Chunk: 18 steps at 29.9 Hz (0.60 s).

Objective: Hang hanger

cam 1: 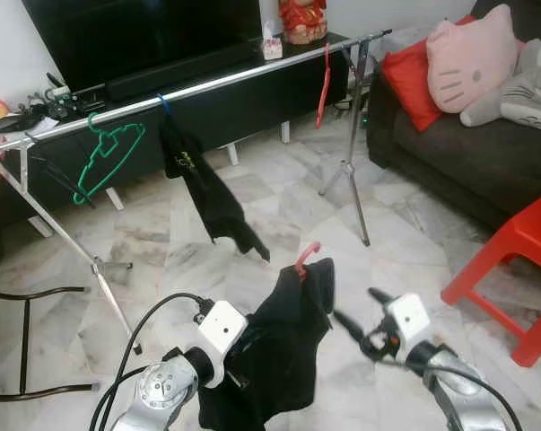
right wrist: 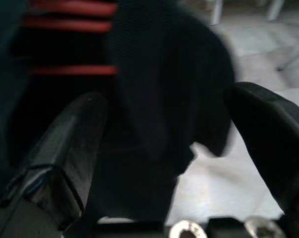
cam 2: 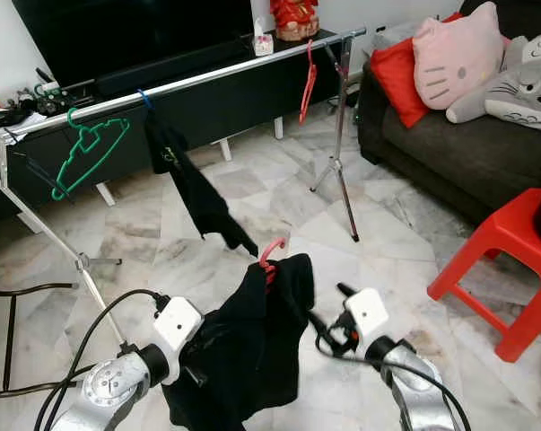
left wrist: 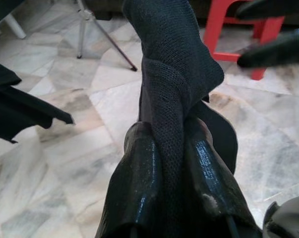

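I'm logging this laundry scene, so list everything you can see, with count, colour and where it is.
Rail: one, silver, on tripod legs across the room.
Green hanger: one, empty, on rail's left part.
Black garment: one, hanging on a blue hook at mid rail.
Red hanger: one, empty, near rail's right end.
Held garment: one, black, on a red hanger hook, in front of the robot.
TV: one, black, behind rail.
Sofa: one, dark, at right, with a red cushion and plush toys.
Stool: one, red, right foreground.
Left gripper: clamped on held garment.
Right gripper: open, beside held garment.
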Motion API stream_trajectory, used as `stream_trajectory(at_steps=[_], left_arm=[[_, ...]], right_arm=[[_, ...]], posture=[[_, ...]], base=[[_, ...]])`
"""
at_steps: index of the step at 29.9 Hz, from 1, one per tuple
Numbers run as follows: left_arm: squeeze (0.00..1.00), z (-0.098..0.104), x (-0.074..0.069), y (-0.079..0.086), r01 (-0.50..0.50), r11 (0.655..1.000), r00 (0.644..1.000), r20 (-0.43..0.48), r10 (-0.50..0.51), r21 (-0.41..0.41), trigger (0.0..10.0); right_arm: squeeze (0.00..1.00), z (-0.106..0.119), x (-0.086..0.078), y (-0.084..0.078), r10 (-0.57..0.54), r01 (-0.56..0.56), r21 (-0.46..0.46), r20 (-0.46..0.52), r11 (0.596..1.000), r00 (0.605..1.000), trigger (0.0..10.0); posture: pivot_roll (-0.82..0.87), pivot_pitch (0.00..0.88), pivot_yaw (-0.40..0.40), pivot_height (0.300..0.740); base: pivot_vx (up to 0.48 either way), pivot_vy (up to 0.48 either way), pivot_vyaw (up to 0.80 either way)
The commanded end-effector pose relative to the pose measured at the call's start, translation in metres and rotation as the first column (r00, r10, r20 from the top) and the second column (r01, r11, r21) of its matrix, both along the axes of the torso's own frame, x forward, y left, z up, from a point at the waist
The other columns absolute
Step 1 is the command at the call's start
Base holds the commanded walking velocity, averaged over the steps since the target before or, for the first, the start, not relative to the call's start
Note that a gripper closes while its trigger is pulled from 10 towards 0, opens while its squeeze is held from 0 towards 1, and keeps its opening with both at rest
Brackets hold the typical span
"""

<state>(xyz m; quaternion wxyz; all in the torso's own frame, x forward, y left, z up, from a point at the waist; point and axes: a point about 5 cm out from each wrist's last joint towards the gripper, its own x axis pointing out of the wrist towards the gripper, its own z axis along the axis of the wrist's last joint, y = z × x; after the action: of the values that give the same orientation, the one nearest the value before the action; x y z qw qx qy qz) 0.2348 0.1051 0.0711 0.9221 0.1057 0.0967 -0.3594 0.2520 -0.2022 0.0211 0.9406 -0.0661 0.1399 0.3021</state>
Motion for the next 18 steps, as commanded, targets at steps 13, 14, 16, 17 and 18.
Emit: stream_trajectory(at_steps=[13,14,16,17,18], left_arm=[[0.00,0.038,0.018,-0.021,0.102,0.983,0.993,0.078,-0.091,-0.153,10.0],[0.00,0.039,0.016,-0.025,0.124,0.981,0.991,0.078,-0.113,-0.152,10.0],[0.00,0.040,0.016,-0.025,0.128,0.980,0.990,0.078,-0.117,-0.152,10.0],[0.00,0.040,0.016,-0.025,0.129,0.980,0.990,0.077,-0.118,-0.152,10.0],[0.00,0.040,0.016,-0.027,0.134,0.978,0.990,0.074,-0.123,-0.158,10.0]], right_arm=[[0.00,0.008,0.012,0.003,-0.027,0.030,-0.074,0.038,0.997,0.999,10.0],[0.00,0.010,0.016,0.004,-0.073,0.077,-0.072,0.062,0.994,0.995,10.0],[0.00,0.011,0.016,0.004,-0.081,0.086,-0.071,0.066,0.994,0.994,10.0],[0.00,0.011,0.016,0.004,-0.081,0.086,-0.071,0.066,0.994,0.995,10.0],[0.00,0.013,0.020,0.002,-0.113,0.119,-0.082,0.079,0.989,0.990,10.0]], posture=[[-0.25,0.000,0.103,0.740],[-0.25,0.000,0.103,0.740],[-0.25,0.000,0.103,0.740],[-0.25,0.000,0.103,0.740],[-0.25,0.000,0.107,0.740]], base=[[0.000,0.000,0.00],[0.000,0.000,0.00],[0.000,0.000,0.00],[0.000,0.000,0.00],[0.000,0.000,0.00]])
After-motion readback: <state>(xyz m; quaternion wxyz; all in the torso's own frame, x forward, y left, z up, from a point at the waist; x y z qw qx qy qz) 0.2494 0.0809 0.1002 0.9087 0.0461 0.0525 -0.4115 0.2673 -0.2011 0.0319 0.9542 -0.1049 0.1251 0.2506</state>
